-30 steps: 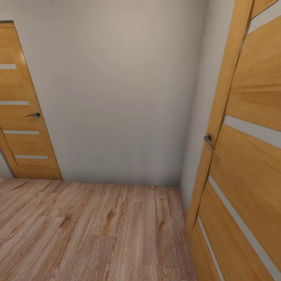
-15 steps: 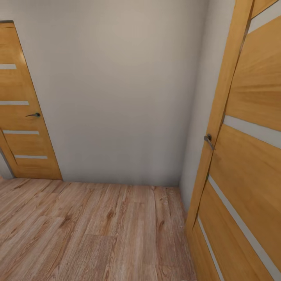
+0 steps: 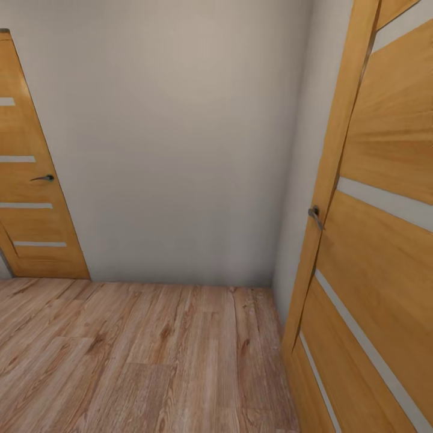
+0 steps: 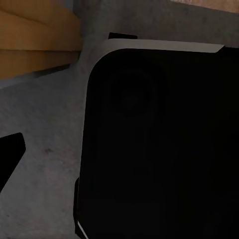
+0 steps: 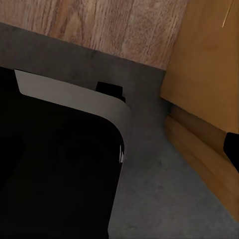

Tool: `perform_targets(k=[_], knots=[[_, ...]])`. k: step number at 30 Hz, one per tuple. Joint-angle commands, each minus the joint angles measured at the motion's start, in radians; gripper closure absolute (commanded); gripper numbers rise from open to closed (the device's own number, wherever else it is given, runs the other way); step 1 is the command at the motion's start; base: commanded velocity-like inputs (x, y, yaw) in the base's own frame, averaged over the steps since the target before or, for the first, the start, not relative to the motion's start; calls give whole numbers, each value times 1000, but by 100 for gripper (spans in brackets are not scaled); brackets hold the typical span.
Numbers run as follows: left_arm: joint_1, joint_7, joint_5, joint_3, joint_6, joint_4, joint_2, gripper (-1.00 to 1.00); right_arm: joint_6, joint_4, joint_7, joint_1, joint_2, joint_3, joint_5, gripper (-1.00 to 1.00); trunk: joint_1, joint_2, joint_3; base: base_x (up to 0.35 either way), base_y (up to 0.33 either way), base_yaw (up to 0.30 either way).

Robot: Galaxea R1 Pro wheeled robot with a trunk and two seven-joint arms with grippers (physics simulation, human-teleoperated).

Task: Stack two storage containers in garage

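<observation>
In the head view, straight ahead of me, a plain pale wall (image 3: 180,138) takes up the middle of the frame, meeting a light wood-plank floor (image 3: 138,355) along the lower third. At the left edge stands a closed wooden door (image 3: 27,180) with pale horizontal strips and a dark lever handle (image 3: 43,178). Down the right side a second wooden door (image 3: 373,240) of the same make looms close, its handle (image 3: 314,215) at mid-height. I see no red-orange container here, and no dark concrete floor, so I judge I am in a hallway on the way between rooms, not in the garage.

In the left wrist view, a large black rounded body (image 4: 159,144) with a pale top edge covers most of the frame; behind it lie a grey surface (image 4: 45,149) and an orange-brown wooden strip (image 4: 35,45) at the upper left. I cannot tell how the left gripper stands or whether it holds anything.

In the right wrist view, a similar black body (image 5: 55,169) with a pale curved rim sits at the lower left, over grey ground (image 5: 159,199), with plank flooring (image 5: 99,25) along the top and orange wood (image 5: 209,64) at the right. I cannot tell the right gripper's state either.

I cannot say where the containers are; as far as I can judge, placing and stacking are not yet done. No brand, label or writing is readable anywhere.
</observation>
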Motion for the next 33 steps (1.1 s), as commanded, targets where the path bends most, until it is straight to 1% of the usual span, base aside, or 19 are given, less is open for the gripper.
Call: perform_targets(k=[1, 5, 14, 29, 33], knots=[[0, 0, 8, 0, -2, 0, 0, -100, -6, 3, 3, -1, 0, 8, -10, -100, 0, -1, -1, 0, 0, -4], [0, -1, 7, -2, -2, 0, 0, -100, -6, 3, 3, -1, 0, 8, -10, -100, 0, -1, -1, 62, -4, -1], [0, -2, 6, -5, -2, 0, 0, -100, -6, 3, 3, -1, 0, 8, -10, -100, 0, -1, -1, 228, -53, 0], [0, 0, 7, -3, -3, 0, 0, -100, -6, 3, 3, -1, 0, 8, -10, -100, 0, -1, -1, 14, -4, 0], [0, 0, 7, -2, -3, 0, 0, -100, -6, 3, 3, -1, 0, 8, -11, -100, 0, -1, -1, 0, 0, -113]])
